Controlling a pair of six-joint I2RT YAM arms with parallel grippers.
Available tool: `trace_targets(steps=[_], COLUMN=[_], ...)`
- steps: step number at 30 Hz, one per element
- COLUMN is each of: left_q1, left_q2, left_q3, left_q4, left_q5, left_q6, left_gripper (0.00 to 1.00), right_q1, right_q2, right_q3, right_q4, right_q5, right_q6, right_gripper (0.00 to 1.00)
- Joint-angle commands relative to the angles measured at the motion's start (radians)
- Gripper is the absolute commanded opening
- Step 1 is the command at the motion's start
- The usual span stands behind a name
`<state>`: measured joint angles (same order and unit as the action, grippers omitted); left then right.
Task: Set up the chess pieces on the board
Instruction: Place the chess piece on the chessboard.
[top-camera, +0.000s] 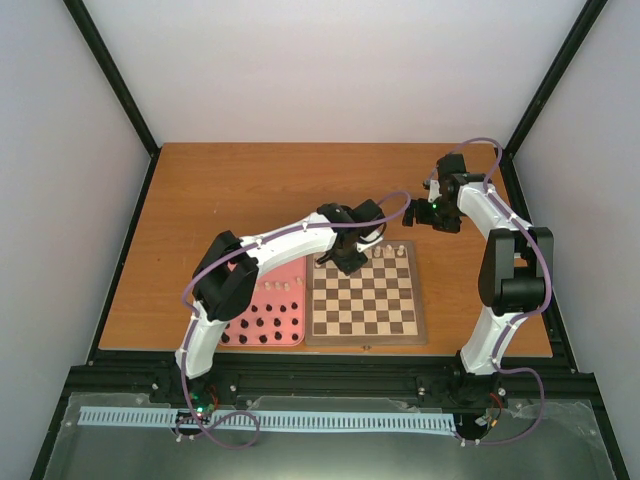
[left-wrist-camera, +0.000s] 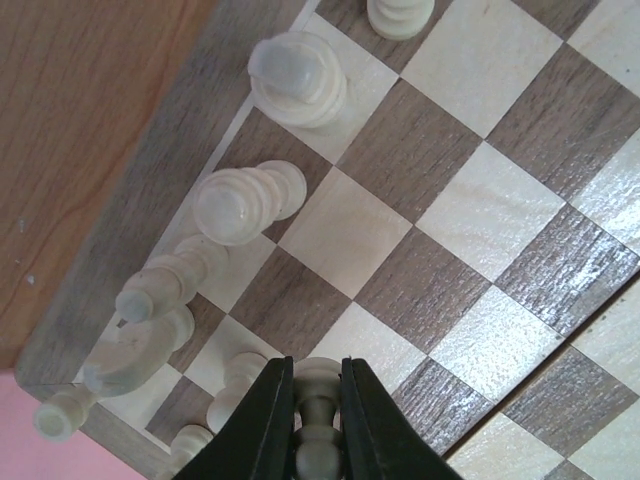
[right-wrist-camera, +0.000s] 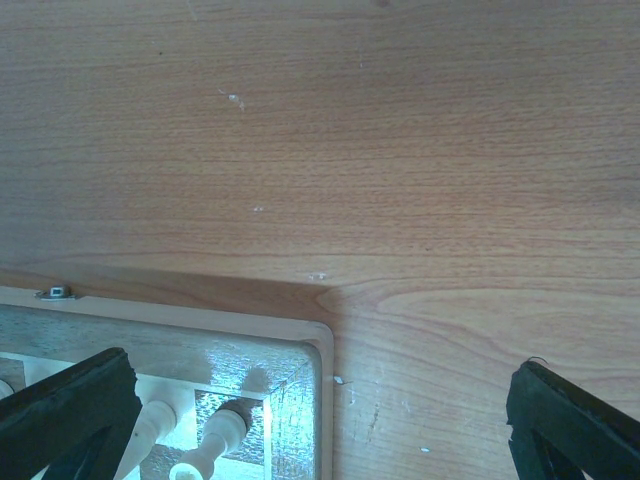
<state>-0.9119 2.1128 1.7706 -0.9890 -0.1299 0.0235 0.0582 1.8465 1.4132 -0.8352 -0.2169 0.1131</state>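
The board (top-camera: 365, 300) lies in front of the arms. My left gripper (top-camera: 350, 258) is over its far left corner, and in the left wrist view it (left-wrist-camera: 318, 400) is shut on a cream pawn (left-wrist-camera: 318, 385), held just above a square in the second row. Several cream chess pieces (left-wrist-camera: 245, 200) stand along the edge row beside it. Other cream pieces (top-camera: 395, 249) stand at the far right of the board. My right gripper (top-camera: 440, 215) hovers beyond the far right corner, open and empty; in its own view it (right-wrist-camera: 318, 368) is over the board corner (right-wrist-camera: 300, 350), where two cream pieces (right-wrist-camera: 225, 430) stand.
A pink tray (top-camera: 262, 300) left of the board holds black figures (top-camera: 260, 325) and a few cream ones (top-camera: 285, 286). Its corner shows in the left wrist view (left-wrist-camera: 15, 430). Bare wooden table (top-camera: 250, 190) lies behind the board.
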Motion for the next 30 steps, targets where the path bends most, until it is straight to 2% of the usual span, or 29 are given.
trace_targets(steps=[1, 30], left_q1=[-0.011, -0.011], left_q2=[0.012, 0.044], left_q3=[0.000, -0.017], left_q4=[0.036, 0.090], left_q5=[-0.045, -0.068], left_q6=[0.012, 0.001], left_gripper=[0.13, 0.14], right_q1=[-0.007, -0.007], right_q2=[0.003, -0.001], right_q3=[0.014, -0.004], right_q4=[0.009, 0.016], right_q5=[0.008, 0.005], right_q6=[0.000, -0.003], right_gripper=[1.00, 1.00])
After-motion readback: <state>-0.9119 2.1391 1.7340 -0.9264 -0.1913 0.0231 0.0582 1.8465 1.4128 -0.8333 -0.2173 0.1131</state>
